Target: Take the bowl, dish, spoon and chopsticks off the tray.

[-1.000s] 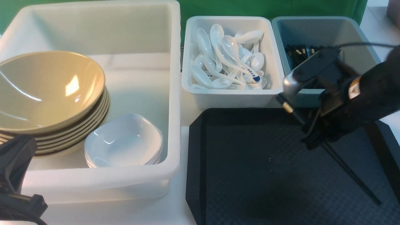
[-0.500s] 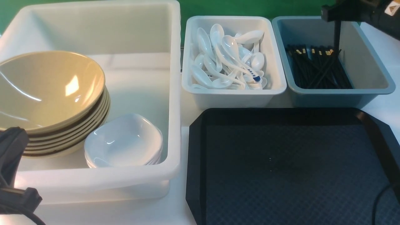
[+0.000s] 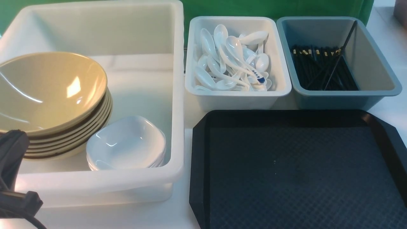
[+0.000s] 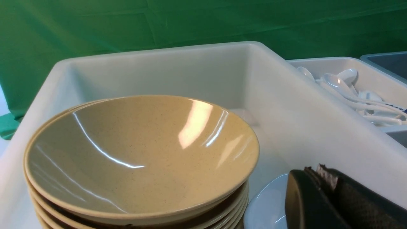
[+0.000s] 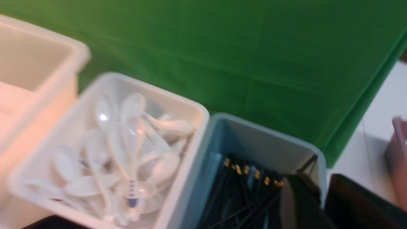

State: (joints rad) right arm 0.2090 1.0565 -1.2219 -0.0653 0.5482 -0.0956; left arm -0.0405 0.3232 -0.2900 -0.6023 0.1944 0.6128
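The black tray (image 3: 286, 178) lies at the front right with nothing on it. The khaki-yellow bowl (image 3: 47, 89) tops a stack in the big white tub (image 3: 95, 186); it also shows in the left wrist view (image 4: 136, 152). White dishes (image 3: 125, 146) are stacked beside it. White spoons (image 3: 232, 60) fill the small white tub. Black chopsticks (image 3: 318, 68) lie in the grey-blue tub (image 3: 375, 92), and one pair (image 3: 339, 51) leans against its right wall. My left gripper (image 4: 321, 170) is shut and empty near the dishes. My right gripper (image 5: 321, 183) is slightly open and empty above the chopsticks (image 5: 248, 190).
My left arm (image 3: 12, 152) shows at the front left corner, in front of the big tub. A green curtain (image 3: 254, 8) hangs behind the tubs. A pinkish object (image 5: 397, 159) stands on the white table to the right of the grey-blue tub.
My right arm carried the chopsticks from over the tray to the grey-blue tub, let them go there, and left the front view. The left arm barely moved.
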